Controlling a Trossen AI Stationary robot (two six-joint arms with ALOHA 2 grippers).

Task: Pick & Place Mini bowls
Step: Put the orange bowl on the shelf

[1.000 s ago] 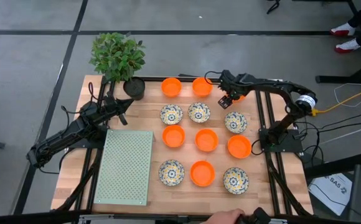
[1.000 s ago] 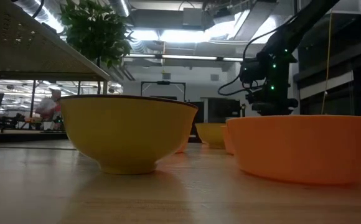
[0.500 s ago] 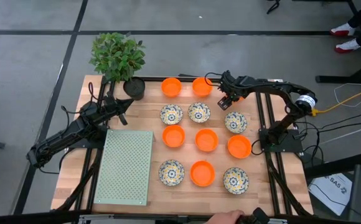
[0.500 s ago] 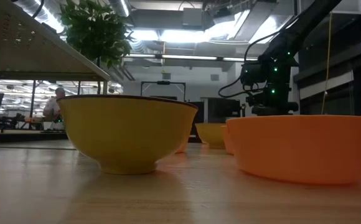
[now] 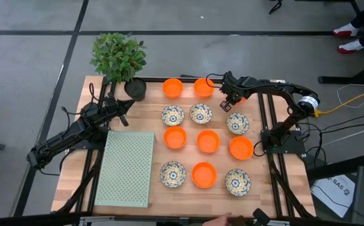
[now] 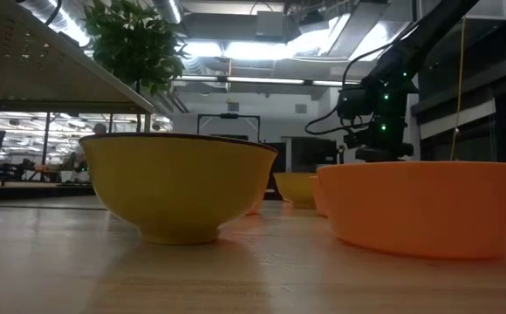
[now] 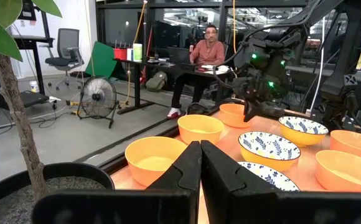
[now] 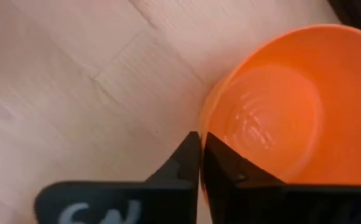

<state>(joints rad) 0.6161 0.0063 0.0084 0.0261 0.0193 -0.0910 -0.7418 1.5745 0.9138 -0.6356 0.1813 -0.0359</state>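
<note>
Orange and blue-and-yellow patterned mini bowls stand in rows on the wooden table (image 5: 188, 188). My right gripper (image 5: 228, 100) is over the far right corner, shut on an orange mini bowl (image 8: 274, 118) that shows only as a sliver (image 5: 239, 98) in the high view. In the low view the right arm (image 6: 379, 109) stands behind a near orange bowl (image 6: 423, 205), which hides its fingertips. My left gripper (image 7: 200, 148) waits shut, holding nothing, beside the black plant pot (image 5: 135, 88) at the far left. My right gripper pinches the orange bowl's rim (image 8: 203, 118) on the side toward the table's left. One finger (image 8: 183, 158) is outside the wall and the other (image 8: 221, 162) inside. The fingers come from above, pointing down. The bowl looks to sit upright on the table.
A green perforated mat (image 5: 130, 168) lies on the table's left half. The leafy plant (image 5: 118, 55) rises at the far left corner. Patterned bowls (image 5: 237, 122) and orange bowls (image 5: 204, 86) stand close around the right gripper. A person's hand (image 5: 223, 220) shows at the near edge.
My right gripper has shut on the orange bowl's rim at the far right; a second ago its fingers stood open there. The bowl stays where it was.
</note>
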